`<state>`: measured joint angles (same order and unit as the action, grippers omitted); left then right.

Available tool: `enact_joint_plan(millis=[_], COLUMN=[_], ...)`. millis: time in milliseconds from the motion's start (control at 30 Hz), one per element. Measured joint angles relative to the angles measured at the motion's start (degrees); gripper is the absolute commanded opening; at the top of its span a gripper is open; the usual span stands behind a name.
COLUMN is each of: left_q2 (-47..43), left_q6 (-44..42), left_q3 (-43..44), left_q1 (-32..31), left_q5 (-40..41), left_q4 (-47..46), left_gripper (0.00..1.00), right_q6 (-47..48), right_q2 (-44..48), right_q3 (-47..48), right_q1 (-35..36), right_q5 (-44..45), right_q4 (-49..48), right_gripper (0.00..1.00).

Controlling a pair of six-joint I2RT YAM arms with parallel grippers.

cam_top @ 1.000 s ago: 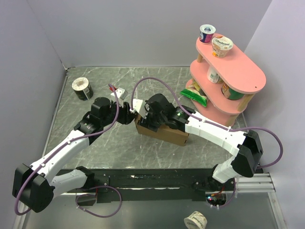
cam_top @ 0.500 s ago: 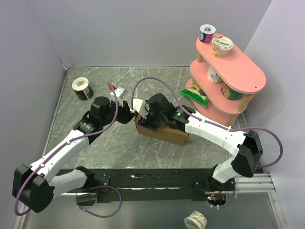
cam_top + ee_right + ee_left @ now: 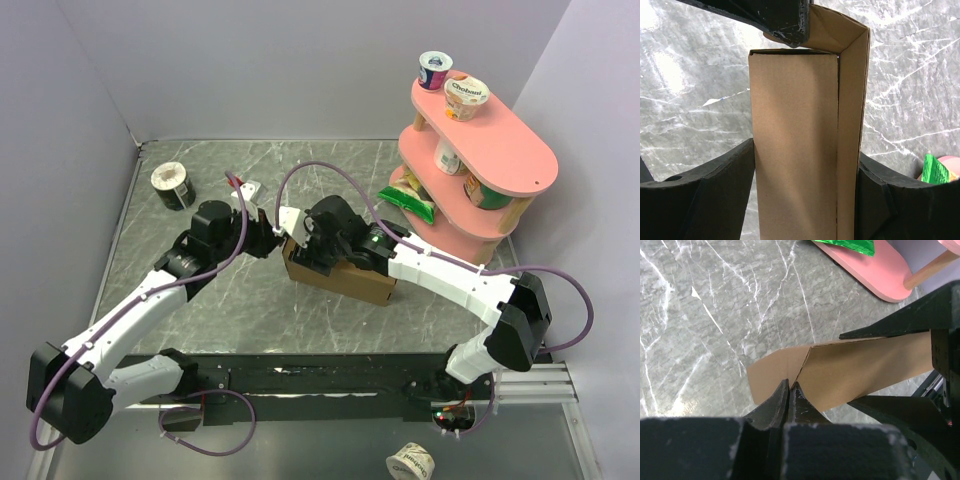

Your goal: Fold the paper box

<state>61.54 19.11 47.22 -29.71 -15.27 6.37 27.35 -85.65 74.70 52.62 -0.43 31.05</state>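
Since the earlier frame the left gripper [image 3: 790, 390] has closed. Its jaws, previously partly open, now meet at the lower edge of the end flap [image 3: 777, 372] of the box [image 3: 358, 282]. The arm itself has barely shifted. The jaws appear to pinch the flap at its crease, so the flap can now be steered; judged from this, the fold of that end is the step in hand.

The right gripper [image 3: 805, 190] stands wide. Its fingers [image 3: 715, 195] press against both long sides of the box and clamp it.

The box is held above the table [image 3: 200, 180] at its centre, between the two grippers and near the pink shelf [image 3: 500, 150].

Limits of view:
- Top camera: the right wrist covers the left end of the box and the pinch point.
- Left wrist camera: only the flap and one wall show. Whether the board sits fully between the pads cannot be confirmed.
- Right wrist camera: the near end of the box is cut off. The interior and remaining flaps are not visible.
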Motion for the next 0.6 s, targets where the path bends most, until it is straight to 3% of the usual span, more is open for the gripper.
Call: enact_joint_plan(millis=[600], left_q2=[1.92], left_q6=[3.69], left_q3=[3.39], left_q1=[0.00], left_q5=[0.02], left_q4=[3.85], left_gripper=[0.01], right_q6=[-0.09], right_q2=[-0.17], right_q3=[-0.04], right_q1=[-0.04], right_q5=[0.22], right_q4=[-0.26], right_gripper=[0.55])
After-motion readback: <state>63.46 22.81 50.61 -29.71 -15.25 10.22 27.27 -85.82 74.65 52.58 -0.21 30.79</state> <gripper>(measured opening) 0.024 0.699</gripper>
